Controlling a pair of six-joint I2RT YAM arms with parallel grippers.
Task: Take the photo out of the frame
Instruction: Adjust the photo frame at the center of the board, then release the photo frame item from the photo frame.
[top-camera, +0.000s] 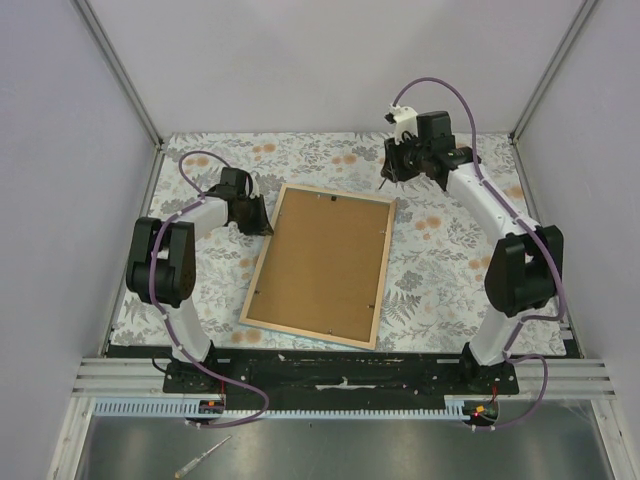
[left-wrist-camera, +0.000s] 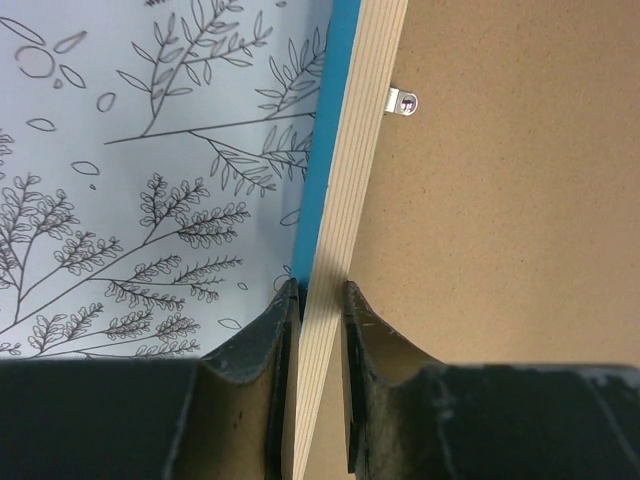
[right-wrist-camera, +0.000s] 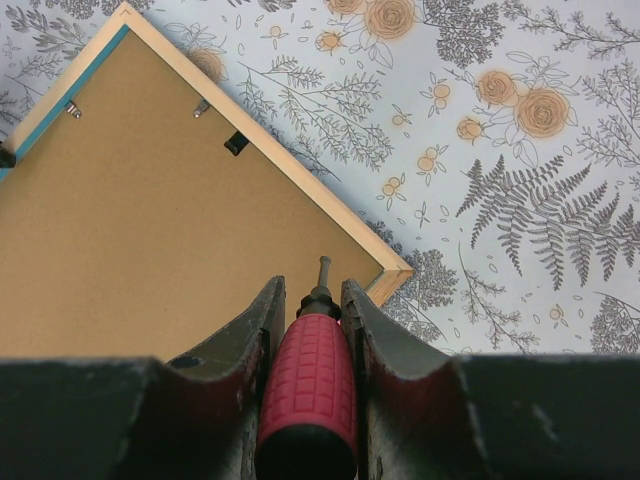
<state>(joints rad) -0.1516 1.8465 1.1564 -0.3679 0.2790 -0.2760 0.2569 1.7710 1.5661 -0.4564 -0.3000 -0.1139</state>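
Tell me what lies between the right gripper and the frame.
Only the red-handled screwdriver that the right gripper holds: its metal tip points at a corner of the frame. The right wrist view shows it; contact cannot be told.

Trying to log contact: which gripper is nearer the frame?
Left. The left gripper straddles the frame's left rail, a finger on each side; the right gripper, holding a screwdriver, is off its far right corner.

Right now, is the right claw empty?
No, the right claw grips a red-handled screwdriver, its tip pointing toward the corner of the frame.
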